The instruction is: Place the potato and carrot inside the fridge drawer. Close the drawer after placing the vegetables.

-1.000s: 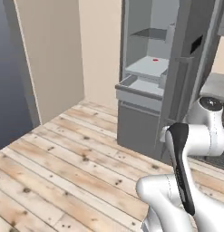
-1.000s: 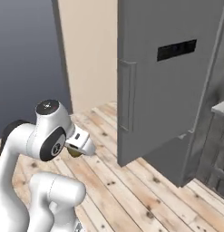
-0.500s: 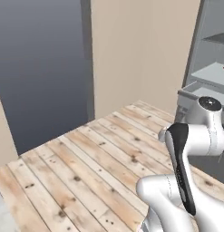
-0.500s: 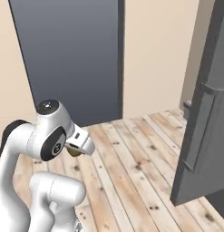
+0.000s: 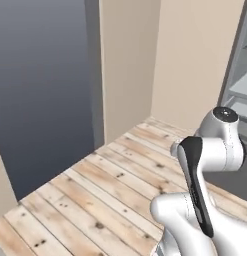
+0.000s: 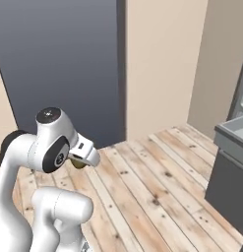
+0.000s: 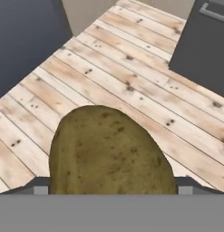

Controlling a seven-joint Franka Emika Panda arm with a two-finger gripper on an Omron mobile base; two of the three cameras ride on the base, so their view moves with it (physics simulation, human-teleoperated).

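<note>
Potato (image 7: 109, 152) sits pinched in your jaws, held close under the wrist well above the plank floor (image 7: 131, 77); in the right base view its olive-brown edge (image 6: 77, 162) peeks out beneath the white gripper (image 6: 85, 152) at the arm's tucked elbow. Keep that grip firm and the arm folded while the base turns, since a round load like this could probably slip if the hand swings wide. You are facing a beige wall (image 5: 195, 55) and a dark doorway (image 5: 45, 85), so the step in hand looks like carrying, with the drop-off yet to come. Swing toward the fridge (image 6: 231, 182), whose dark-grey cabinet edges in at the right of the right base view, its light-grey drawer pulled open above. Its dark lower front (image 7: 204, 50) also crosses the far corner of the hand view. Between you and it lies open flooring; nothing visible blocks the path, though the cabinet corner is worth a wide berth.
</note>
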